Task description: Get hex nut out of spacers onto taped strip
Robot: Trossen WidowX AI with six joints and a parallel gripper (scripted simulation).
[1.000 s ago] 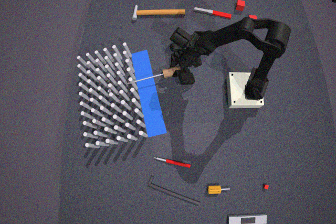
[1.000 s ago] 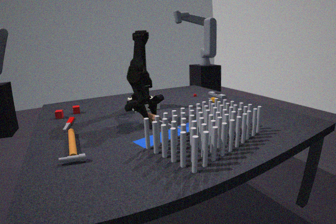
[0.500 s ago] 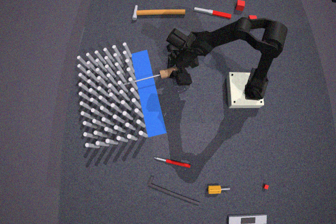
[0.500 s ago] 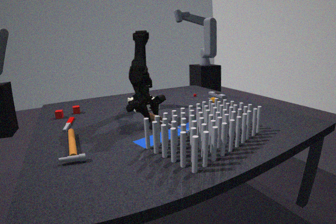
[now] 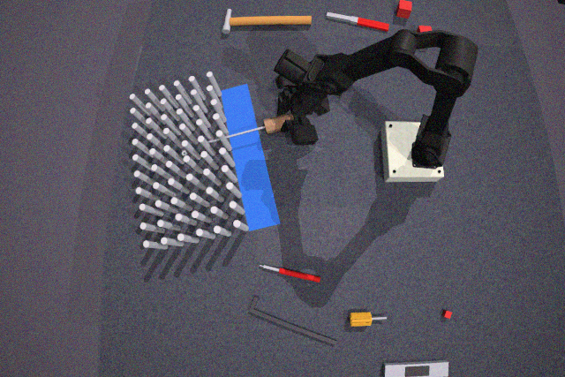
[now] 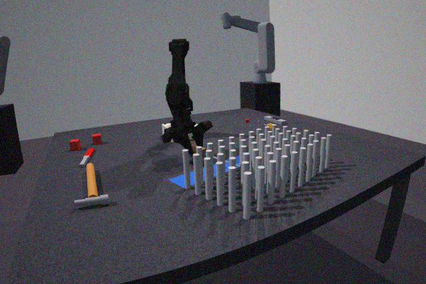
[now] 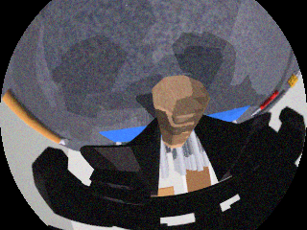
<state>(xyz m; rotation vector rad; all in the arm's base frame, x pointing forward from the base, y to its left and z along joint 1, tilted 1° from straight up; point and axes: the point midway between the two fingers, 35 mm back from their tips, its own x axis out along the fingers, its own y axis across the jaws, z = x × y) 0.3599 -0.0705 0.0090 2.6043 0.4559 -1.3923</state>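
My gripper is shut on the wooden handle of a thin-shafted tool, to the right of the blue taped strip. The tool's metal shaft runs left over the strip, and its far end lies between the front spacers. Whether its tip has a hook is too small to tell. The hex nut lies deep among the standing spacers, left of and slightly below the shaft's visible end in the top view. The spacers stand upright. The nut is hidden in the exterior view.
A hammer and a red-handled tool lie at the top. Below the strip lie another red-handled tool, a dark L-shaped bar and a yellow-handled tool. Small red blocks lie near the sides.
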